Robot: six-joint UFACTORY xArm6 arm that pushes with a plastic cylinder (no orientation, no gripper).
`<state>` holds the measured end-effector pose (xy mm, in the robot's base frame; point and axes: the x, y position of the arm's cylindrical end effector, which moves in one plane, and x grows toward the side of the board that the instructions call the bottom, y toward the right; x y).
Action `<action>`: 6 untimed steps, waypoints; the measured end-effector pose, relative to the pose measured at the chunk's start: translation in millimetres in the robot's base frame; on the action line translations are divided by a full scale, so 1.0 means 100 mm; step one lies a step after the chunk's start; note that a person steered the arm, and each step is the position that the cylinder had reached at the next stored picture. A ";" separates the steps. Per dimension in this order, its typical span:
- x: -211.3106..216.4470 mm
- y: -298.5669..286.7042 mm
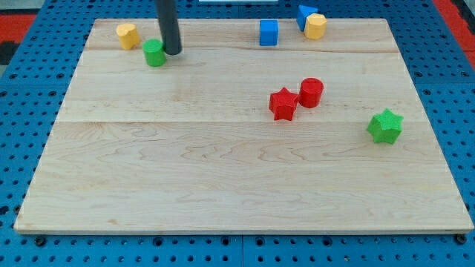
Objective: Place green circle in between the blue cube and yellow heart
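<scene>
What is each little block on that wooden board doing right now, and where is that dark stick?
my tip: down on the board, at the green circle's right side
green circle: beside yellow heart, far from blue cube
yellow heart: top left, alone
blue cube: top edge, untouched
red star: against red cylinder
green star: alone, right

Tip: my tip (172, 52) rests on the wooden board (223, 185) near the view's top left, touching or just beside the green circle's right side.
Green circle: the green circle (154, 53) sits just below and right of the yellow heart (128, 35).
Blue cube: the blue cube (269, 33) stands at the top edge, well right of the tip.
Top right pair: a blue triangular block (304, 14) touches a yellow block (316, 26).
Centre right: the red star (283, 104) touches the red cylinder (311, 92).
Far right: the green star (385, 126) sits alone.
</scene>
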<state>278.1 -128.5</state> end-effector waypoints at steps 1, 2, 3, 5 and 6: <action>0.44 0.24; 0.52 -0.20; 0.47 -0.59; 0.21 -0.46; -0.01 -0.38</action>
